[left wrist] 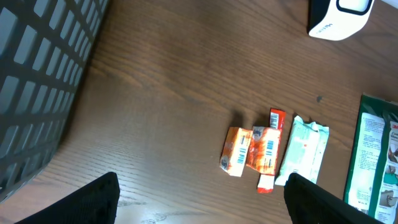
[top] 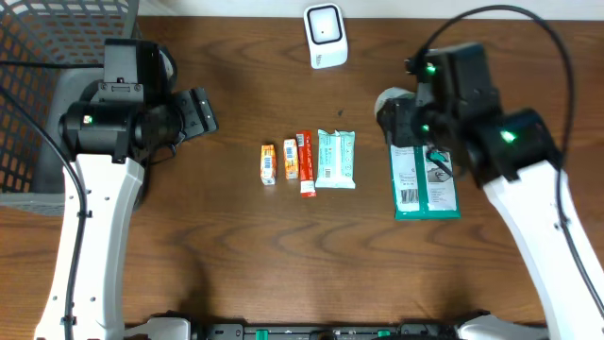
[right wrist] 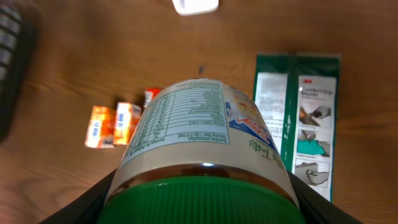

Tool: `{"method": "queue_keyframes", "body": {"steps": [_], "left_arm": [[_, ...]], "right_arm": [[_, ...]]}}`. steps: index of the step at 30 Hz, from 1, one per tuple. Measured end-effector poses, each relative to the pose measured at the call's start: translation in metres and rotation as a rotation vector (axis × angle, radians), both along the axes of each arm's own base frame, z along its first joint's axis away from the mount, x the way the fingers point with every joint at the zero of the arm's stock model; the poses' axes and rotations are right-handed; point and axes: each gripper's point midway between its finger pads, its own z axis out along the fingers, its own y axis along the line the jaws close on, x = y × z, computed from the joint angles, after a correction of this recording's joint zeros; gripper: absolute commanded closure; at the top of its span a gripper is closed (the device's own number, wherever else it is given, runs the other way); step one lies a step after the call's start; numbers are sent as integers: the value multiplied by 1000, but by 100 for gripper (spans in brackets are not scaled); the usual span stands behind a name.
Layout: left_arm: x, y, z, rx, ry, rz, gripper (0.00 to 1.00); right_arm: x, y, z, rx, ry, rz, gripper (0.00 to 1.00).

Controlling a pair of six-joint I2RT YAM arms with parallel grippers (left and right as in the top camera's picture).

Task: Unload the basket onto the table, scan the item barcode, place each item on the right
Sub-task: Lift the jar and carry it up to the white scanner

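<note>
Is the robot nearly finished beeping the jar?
Not nearly. Grabbing is done: the right gripper holds the jar. The jar is well short of the white scanner, so the scan itself is left. The left gripper is open, empty.

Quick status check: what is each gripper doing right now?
Left gripper: open, holding nothing.
Right gripper: closed on the green-lidded jar with a white nutrition label.
</note>
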Motion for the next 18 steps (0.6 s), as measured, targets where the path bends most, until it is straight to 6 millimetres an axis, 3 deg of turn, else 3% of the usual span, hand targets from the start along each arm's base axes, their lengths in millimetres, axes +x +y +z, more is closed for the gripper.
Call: {"method": "queue_keyframes", "body": {"steps": [3,9,13,18], "left_arm": [[0,0,0,0,0,0,15],[0,0,0,0,0,0,15],[0,0,0,0,0,0,15],[0,0,0,0,0,0,15]], "right_arm": [[-5,-2,17,21,-52,-2,99],[13,5,38,63,-163,-2,99],[35,13,37,76,-198,-3,99],[71,26,16,79,-206,-2,99]]}}
